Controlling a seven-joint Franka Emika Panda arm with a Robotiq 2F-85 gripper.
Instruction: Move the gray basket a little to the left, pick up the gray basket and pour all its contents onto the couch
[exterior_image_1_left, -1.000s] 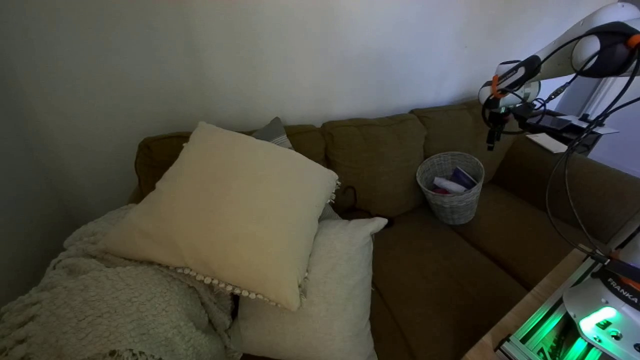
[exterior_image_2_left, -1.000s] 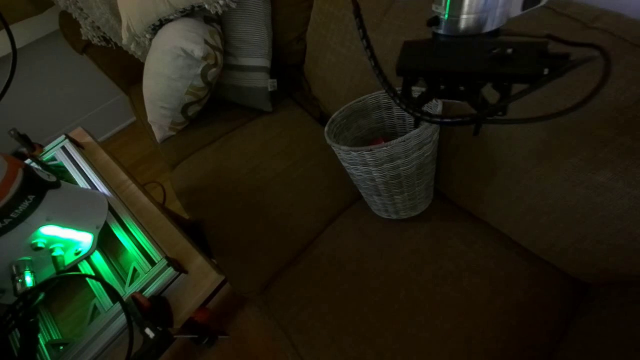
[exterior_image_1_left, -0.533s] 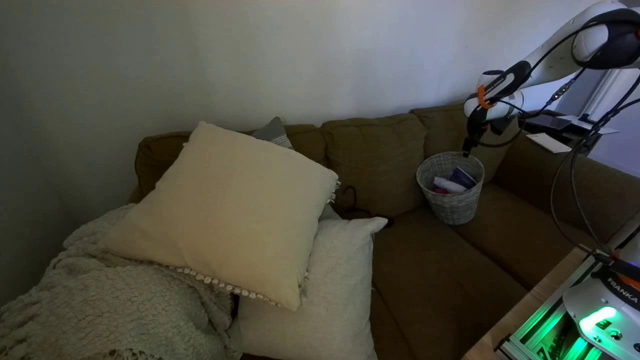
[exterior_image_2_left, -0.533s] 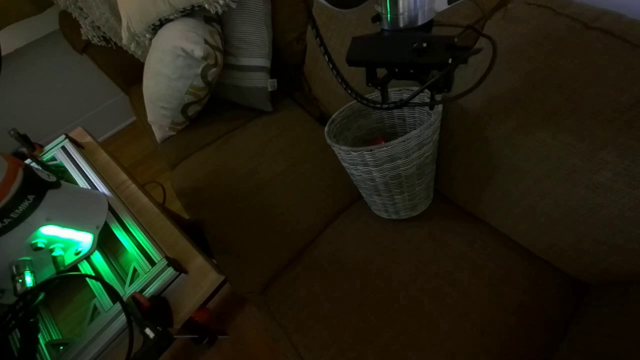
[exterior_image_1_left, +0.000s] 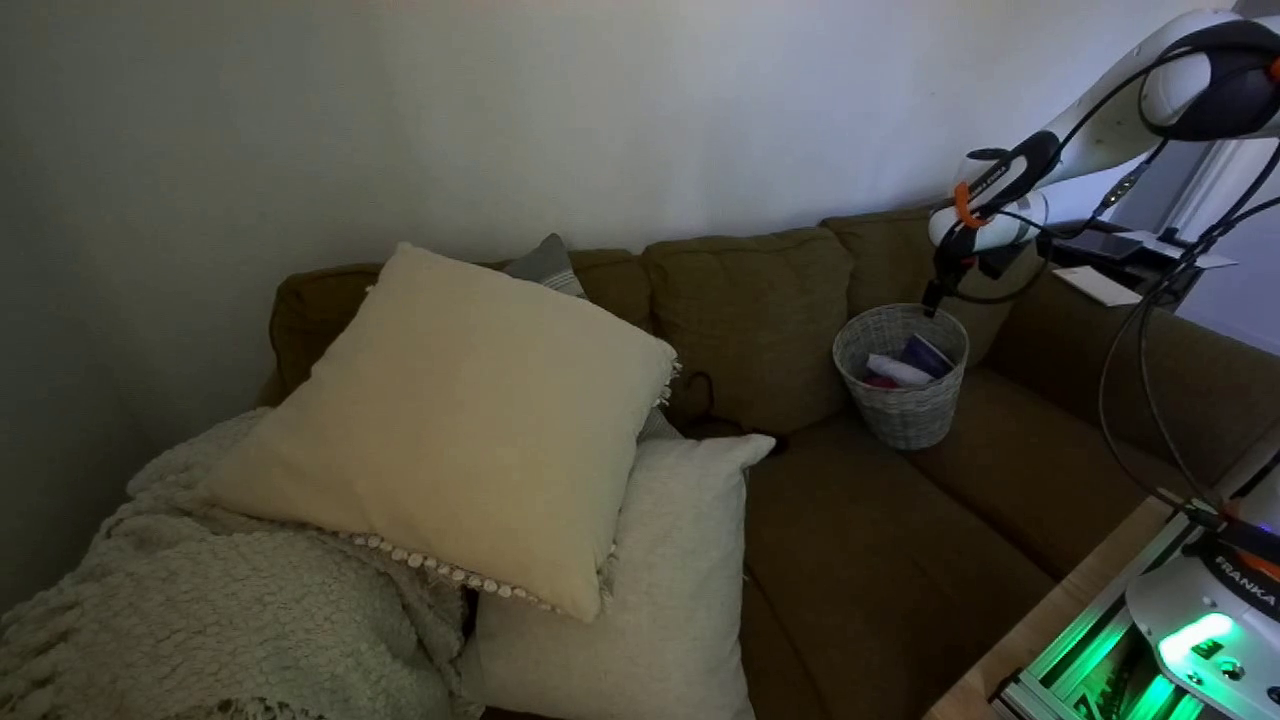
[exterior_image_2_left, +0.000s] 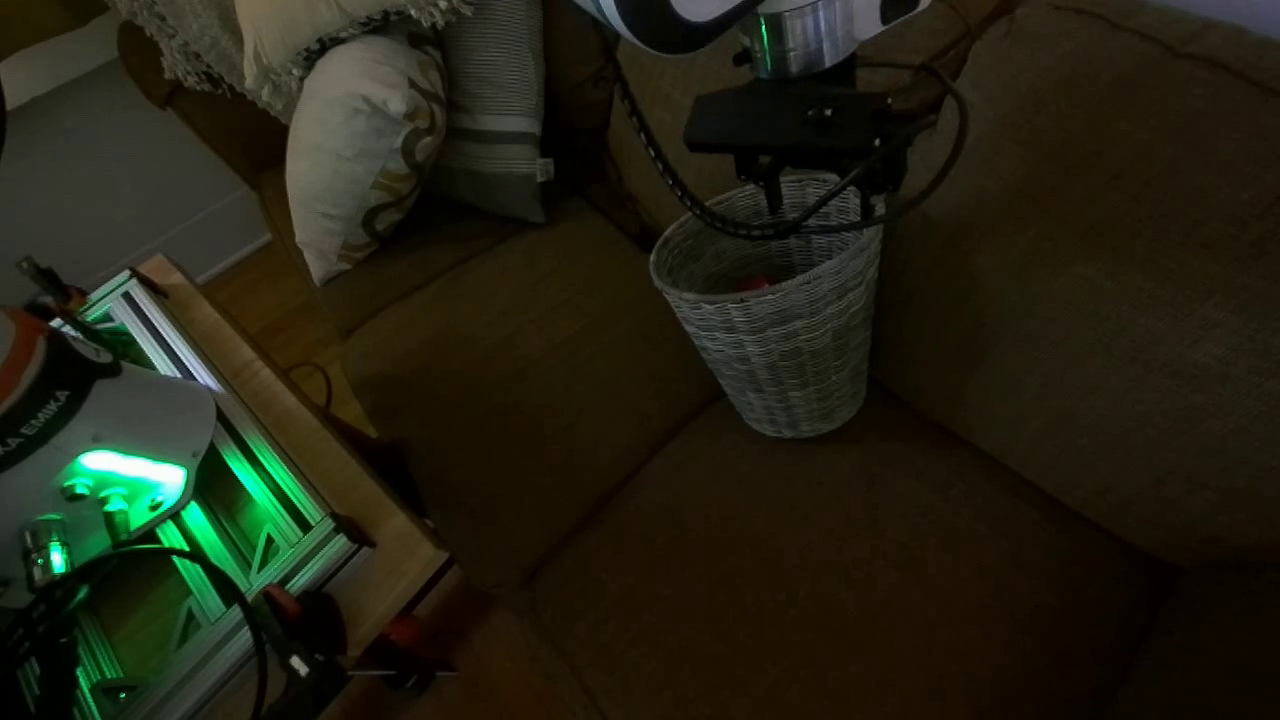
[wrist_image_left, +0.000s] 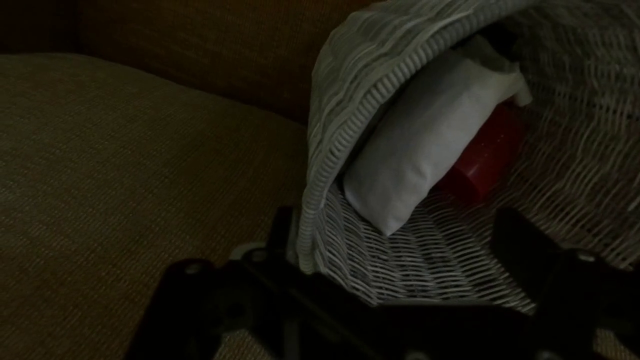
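Observation:
The gray wicker basket (exterior_image_1_left: 908, 418) stands upright on the brown couch (exterior_image_1_left: 870, 560), and it also shows in an exterior view (exterior_image_2_left: 790, 350). In the wrist view the basket wall (wrist_image_left: 395, 265) fills the right side. Inside lie a white soft packet (wrist_image_left: 425, 135), a red object (wrist_image_left: 485, 160) and a purple one (exterior_image_1_left: 925, 355). My gripper (exterior_image_2_left: 820, 205) is open, pointing down at the basket's rim. In the wrist view my gripper (wrist_image_left: 400, 230) has its left finger outside the rim and its right finger over the inside. The rim lies between the fingers, nearer the left one.
A large cream pillow (exterior_image_1_left: 450, 430), a lighter pillow (exterior_image_1_left: 640, 580) and a fluffy blanket (exterior_image_1_left: 220, 600) lie at the couch's far end. The couch backrest (exterior_image_1_left: 745, 320) rises behind the basket. The robot's base stands on a wooden table (exterior_image_2_left: 400, 560) beside the couch.
My gripper has moved over to the basket and come down to its rim, leftward in both exterior views. In the last half second it only sank slightly. The basket has not moved.

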